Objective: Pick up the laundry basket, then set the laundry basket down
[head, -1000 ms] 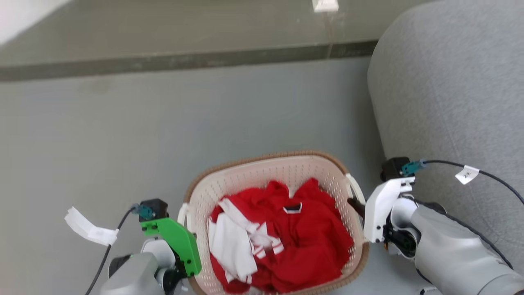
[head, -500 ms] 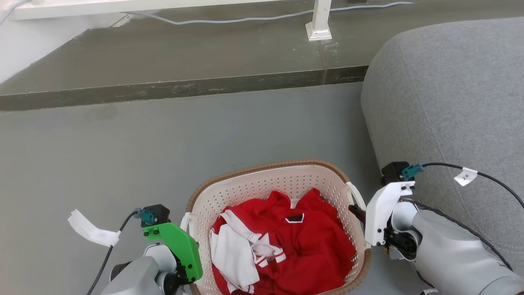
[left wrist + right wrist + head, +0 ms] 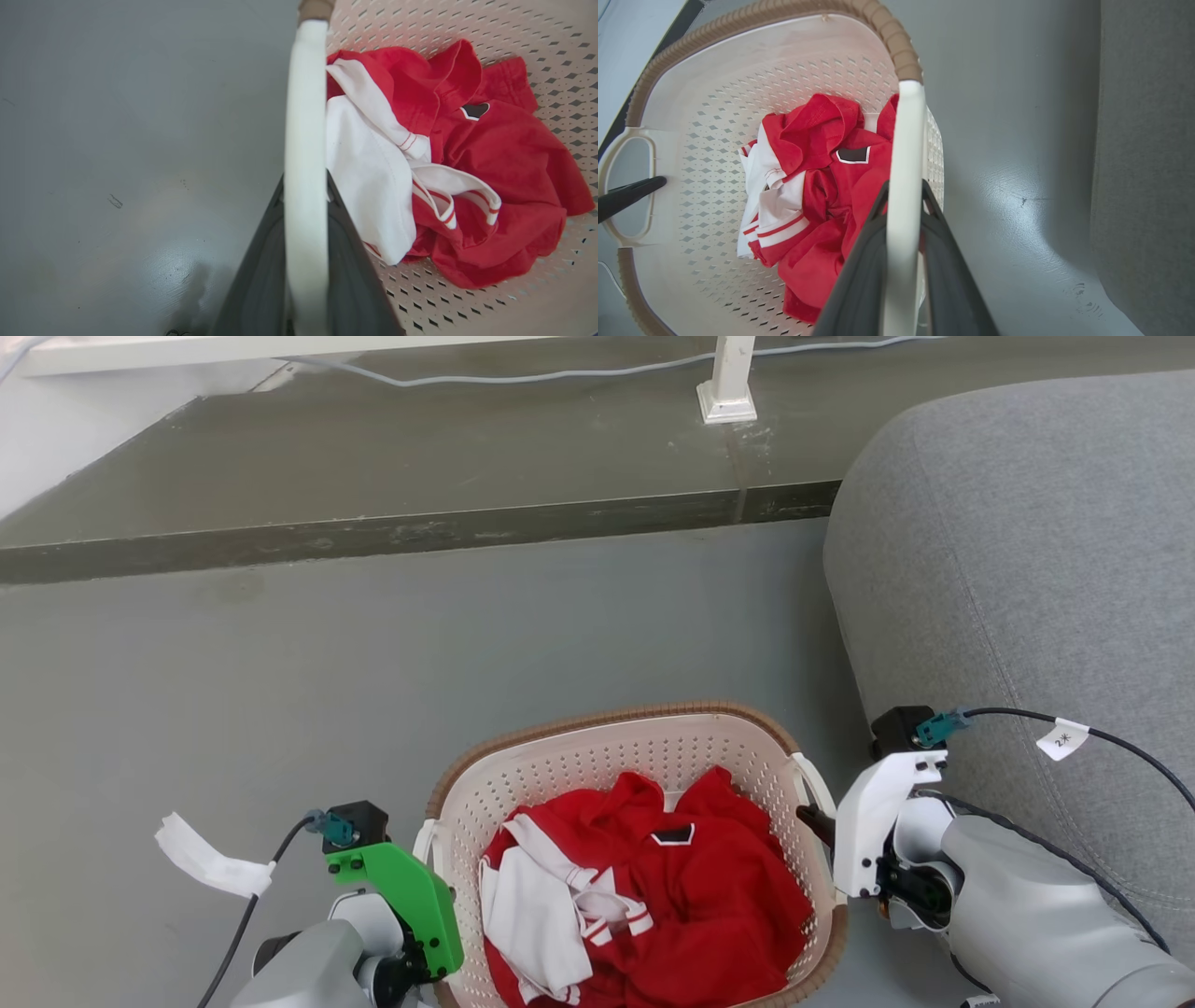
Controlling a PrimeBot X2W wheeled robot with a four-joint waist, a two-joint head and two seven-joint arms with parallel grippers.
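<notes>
The laundry basket (image 3: 607, 721) is cream-white and perforated with a brown woven rim, low in the head view, and holds red and white clothes (image 3: 653, 896). My left gripper (image 3: 304, 179) is shut on the basket's left loop handle (image 3: 303, 116), which runs up between its two dark fingers. My right gripper (image 3: 904, 184) is shut on the right loop handle (image 3: 906, 130) in the same way. In the head view the left gripper (image 3: 428, 859) and right gripper (image 3: 814, 821) flank the basket. Whether the basket rests on the floor I cannot tell.
A large grey upholstered seat (image 3: 1008, 569) stands close on the right of the basket. Ahead, a dark step edge (image 3: 420, 534) crosses the grey floor (image 3: 280, 709), with a white post (image 3: 728, 383) and a cable (image 3: 523, 375) beyond it.
The head camera has tilted up, bringing the cable and more of the post into sight. Both grippers stay shut on the handles, and the basket keeps its place between them.
</notes>
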